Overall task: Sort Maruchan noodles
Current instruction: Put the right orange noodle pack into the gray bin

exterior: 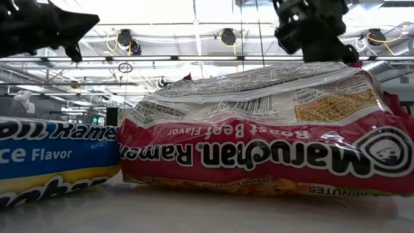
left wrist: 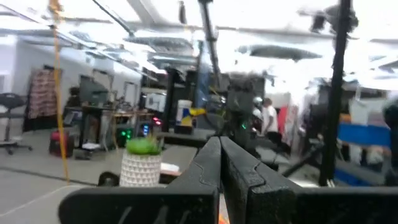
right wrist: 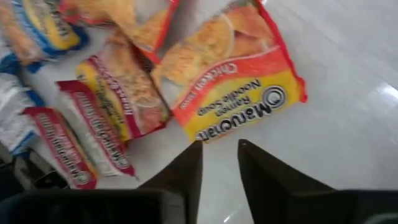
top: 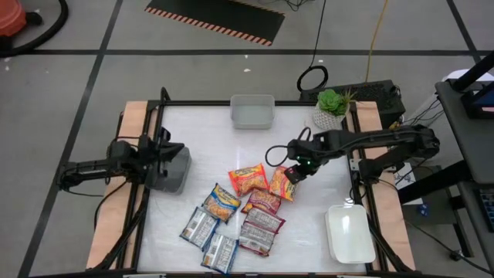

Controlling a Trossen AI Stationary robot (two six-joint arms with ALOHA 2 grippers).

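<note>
**High view: right gripper above the orange packet**

Packets [top: 235, 216] heaped mid-table, near side. Orange packet [right wrist: 233, 84] on the heap's right edge, long axis slanted near-left to far-right. Right gripper [right wrist: 219, 163] well above its edge, fingers slightly parted, holding nothing. Left gripper [left wrist: 219, 163], shut and empty, waits far left.

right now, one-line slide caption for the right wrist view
Right gripper, fingers slightly apart, above an orange Chicken Maruchan packet on the white table.
</note>
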